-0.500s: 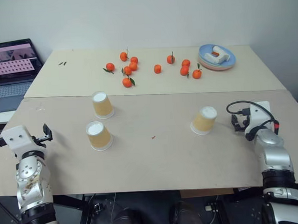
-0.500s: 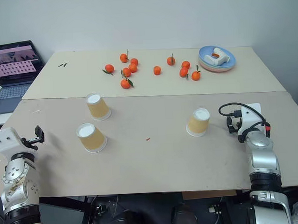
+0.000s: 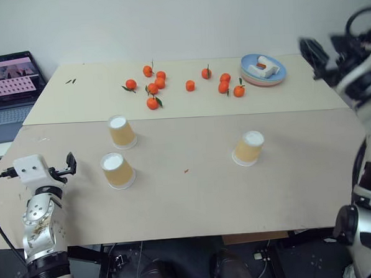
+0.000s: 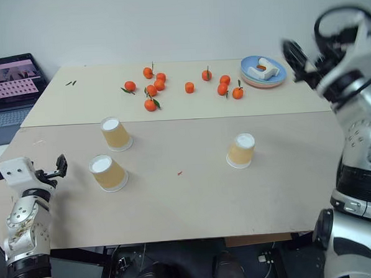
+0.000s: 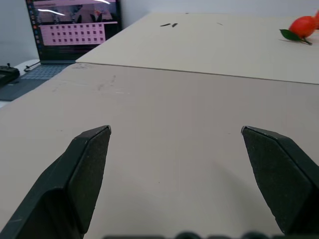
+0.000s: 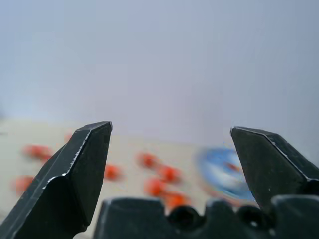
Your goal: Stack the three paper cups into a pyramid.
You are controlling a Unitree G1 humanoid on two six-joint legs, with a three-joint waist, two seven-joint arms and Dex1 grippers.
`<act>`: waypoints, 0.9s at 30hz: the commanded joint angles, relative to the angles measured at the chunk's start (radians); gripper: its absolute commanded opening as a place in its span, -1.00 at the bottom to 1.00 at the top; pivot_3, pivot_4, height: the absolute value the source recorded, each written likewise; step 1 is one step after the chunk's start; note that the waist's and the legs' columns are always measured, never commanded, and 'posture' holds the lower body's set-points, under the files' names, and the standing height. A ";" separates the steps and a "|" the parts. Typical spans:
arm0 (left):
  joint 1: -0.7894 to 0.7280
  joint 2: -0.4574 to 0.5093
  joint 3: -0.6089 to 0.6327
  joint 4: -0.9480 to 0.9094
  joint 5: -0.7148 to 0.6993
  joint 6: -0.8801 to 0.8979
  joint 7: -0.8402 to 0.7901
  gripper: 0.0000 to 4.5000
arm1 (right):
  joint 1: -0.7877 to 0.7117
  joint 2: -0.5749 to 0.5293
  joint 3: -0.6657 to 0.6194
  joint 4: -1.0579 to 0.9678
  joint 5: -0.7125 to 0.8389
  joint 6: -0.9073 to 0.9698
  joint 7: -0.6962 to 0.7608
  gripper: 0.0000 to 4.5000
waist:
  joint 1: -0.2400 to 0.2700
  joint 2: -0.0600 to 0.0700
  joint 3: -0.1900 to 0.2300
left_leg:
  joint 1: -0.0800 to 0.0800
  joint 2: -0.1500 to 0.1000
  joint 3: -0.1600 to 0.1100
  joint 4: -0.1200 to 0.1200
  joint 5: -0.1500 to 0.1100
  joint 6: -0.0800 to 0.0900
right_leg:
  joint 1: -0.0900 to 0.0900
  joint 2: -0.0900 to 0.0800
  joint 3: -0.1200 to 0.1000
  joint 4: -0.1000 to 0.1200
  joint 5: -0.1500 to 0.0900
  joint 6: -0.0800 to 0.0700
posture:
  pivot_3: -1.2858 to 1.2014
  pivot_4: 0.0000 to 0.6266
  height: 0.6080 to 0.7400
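Three paper cups stand upside down and apart on the near table: one at the back left [image 3: 121,131], one in front of it [image 3: 117,170], one right of centre [image 3: 248,148]. No cup rests on another. My left gripper [image 3: 70,164] hovers low over the table's left edge, left of the front cup, and is open and empty [image 5: 175,129]. My right gripper [image 4: 296,57] is raised high at the right, above the far table, pointing toward the wall; it is also open with nothing in it [image 6: 170,127].
Several tangerines [image 3: 153,88] lie scattered on the far table. A blue plate [image 3: 264,72] holding a white object sits at the back right. An open laptop [image 3: 8,80] stands off the table's left side. A seam joins the two tabletops [image 3: 184,117].
My right arm has swung up from the table beside the right cup to high at the right. The head view has shifted slightly. The left gripper and the cups have stayed put.
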 commanded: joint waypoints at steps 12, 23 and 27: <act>0.286 0.466 0.007 -0.472 -0.407 0.354 -0.726 1.00 | 0.217 -0.137 0.502 -0.250 -0.079 0.017 0.364 0.98 | 0.038 -0.006 -0.003 | -0.001 -0.004 -0.001 0.000 -0.003 0.003 | 0.002 -0.012 -0.003 -0.008 0.003 0.002 | 0.03 -0.52 0.19; 0.069 0.507 -0.208 -0.228 -0.210 0.194 -0.861 1.00 | 0.259 -0.074 0.491 -0.314 -0.100 0.042 0.337 0.98 | 0.045 -0.004 -0.002 | -0.002 -0.005 0.000 -0.001 -0.003 0.002 | 0.001 -0.005 -0.003 -0.008 0.002 0.002 | 0.03 -0.52 0.19; -0.025 0.473 -0.297 -0.143 -0.140 0.129 -0.883 1.00 | 0.278 -0.064 0.480 -0.344 -0.086 0.061 0.316 0.98 | 0.043 -0.004 -0.002 | -0.002 -0.005 0.000 -0.001 -0.003 0.002 | 0.001 -0.005 -0.003 -0.008 0.002 0.002 | 0.03 -0.52 0.19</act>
